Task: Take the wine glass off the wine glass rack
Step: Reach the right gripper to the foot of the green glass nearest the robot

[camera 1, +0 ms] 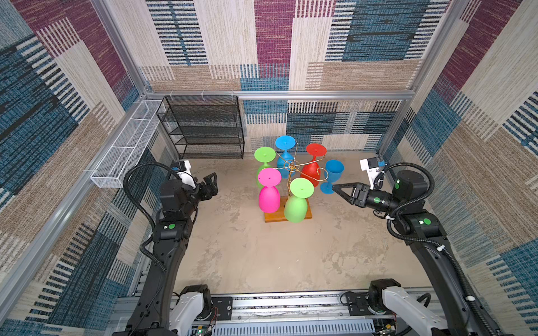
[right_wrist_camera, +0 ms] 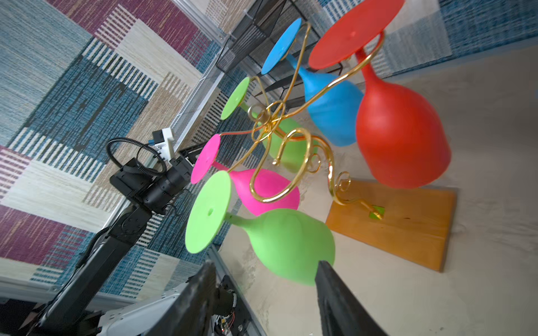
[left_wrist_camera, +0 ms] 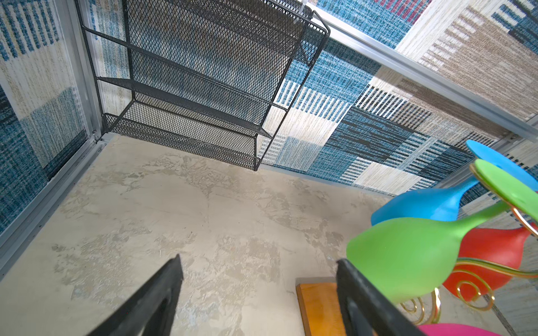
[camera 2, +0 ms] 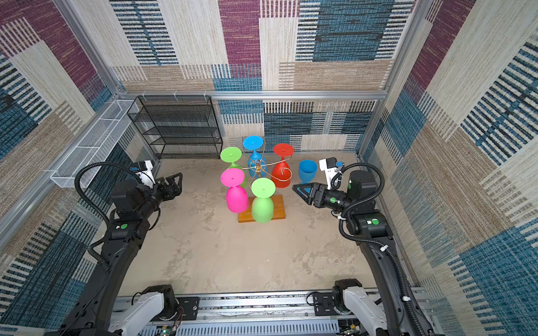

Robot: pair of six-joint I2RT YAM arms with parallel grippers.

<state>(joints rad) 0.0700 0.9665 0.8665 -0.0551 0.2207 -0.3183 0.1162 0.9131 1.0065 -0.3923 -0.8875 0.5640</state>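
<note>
While the blue wine glass (camera 1: 334, 171) stands upright beside the wine glass rack (camera 1: 272, 216), left gripper (camera 1: 214, 183) and right gripper (camera 1: 334, 186) are held jaws apart, empty.

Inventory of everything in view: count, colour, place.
gold wire wine glass rack with wooden base: 1, gold, mid table
front green wine glass: 1, green, inverted on rack
rear green wine glass: 1, green, inverted on rack
pink wine glass: 1, pink, inverted on rack
hanging blue wine glass: 1, blue, inverted on rack
red wine glass: 1, red, inverted on rack
standing blue wine glass: 1, blue, upright right of rack
black mesh shelf unit: 1, black, back wall
white wire basket: 1, white, left wall
beige table: 1, beige, underneath
left claw: 1, black, open, left of rack
right claw: 1, black, open, by standing glass
</note>
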